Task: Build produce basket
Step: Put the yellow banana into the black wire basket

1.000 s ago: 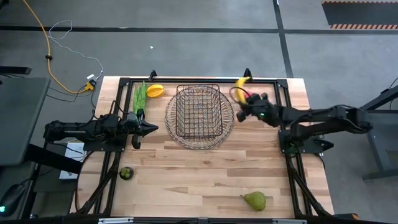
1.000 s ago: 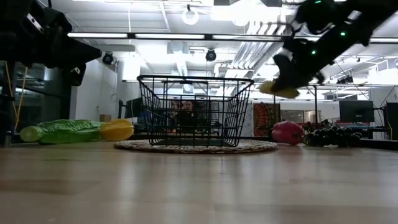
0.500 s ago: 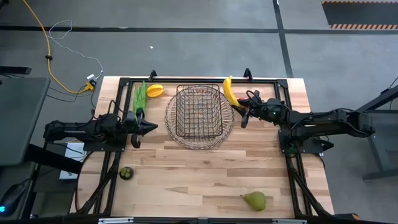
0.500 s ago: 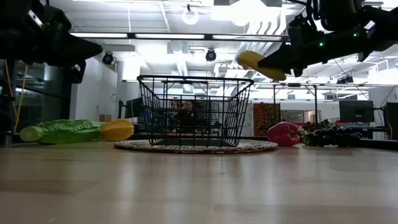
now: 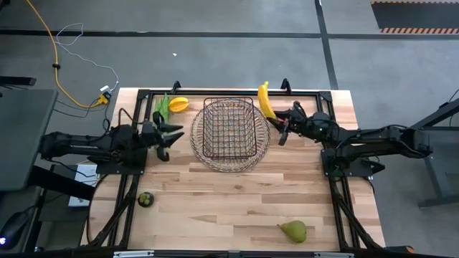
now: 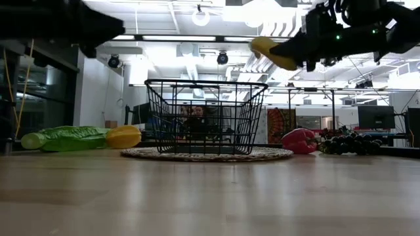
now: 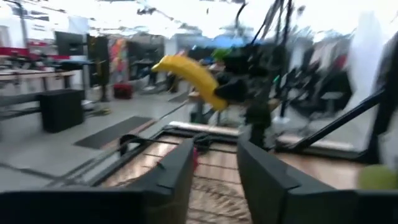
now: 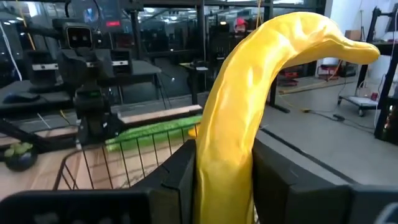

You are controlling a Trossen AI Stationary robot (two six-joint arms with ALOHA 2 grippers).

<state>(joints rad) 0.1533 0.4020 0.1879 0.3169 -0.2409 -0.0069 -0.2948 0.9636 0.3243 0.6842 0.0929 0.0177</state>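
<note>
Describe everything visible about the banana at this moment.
The banana is bright yellow, smooth and glossy like plastic, curved, tapering to a blunt tip. The right gripper clamps its lower end between both fingers, so it is lifted clear of the table, above the height of the basket rim and beside the basket's right edge, not yet over it. Nothing else touches it. The left gripper waits at the basket's other side.
</note>
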